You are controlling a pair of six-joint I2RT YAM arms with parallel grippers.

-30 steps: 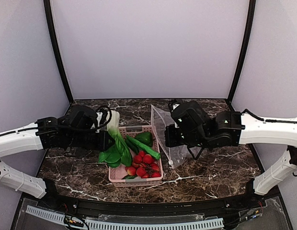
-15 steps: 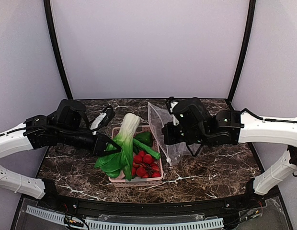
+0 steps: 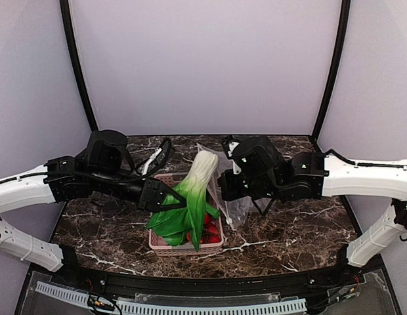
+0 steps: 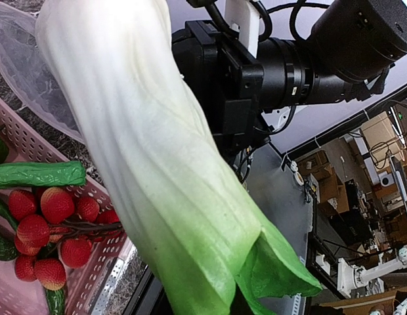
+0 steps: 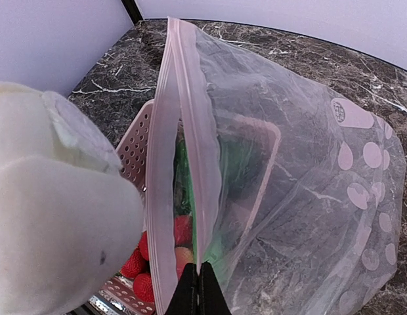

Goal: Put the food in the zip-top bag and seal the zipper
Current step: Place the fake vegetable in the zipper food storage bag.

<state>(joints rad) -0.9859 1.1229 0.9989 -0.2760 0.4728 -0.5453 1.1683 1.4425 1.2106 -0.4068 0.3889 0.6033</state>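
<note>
My left gripper (image 3: pixel 165 202) is shut on the leafy green end of the bok choy (image 3: pixel 193 197) and holds it above the pink basket (image 3: pixel 161 244), white stalk tilted up toward the bag. The bok choy (image 4: pixel 157 164) fills the left wrist view and hides the fingers. My right gripper (image 5: pixel 200 292) is shut on one lip of the clear zip-top bag (image 5: pixel 302 197) and holds it upright, its mouth a narrow slit. The pale pink zipper (image 5: pixel 163 197) runs up from the fingertips. The stalk tip (image 5: pixel 52 216) sits just left of the mouth. The bag (image 3: pixel 235 207) hangs beside the basket.
The basket (image 4: pixel 39 138) holds red strawberries (image 4: pixel 39 230) and a long green cucumber piece (image 4: pixel 39 174). The strawberries (image 5: pixel 134 266) also show below the bag mouth. The right arm (image 4: pixel 269 65) is close behind the stalk. Dark marble table (image 3: pixel 295 236) lies to the right.
My left gripper has lifted the bok choy out of the basket and swung its stalk up and right toward the bag. The right gripper moved the bag slightly left and up.
</note>
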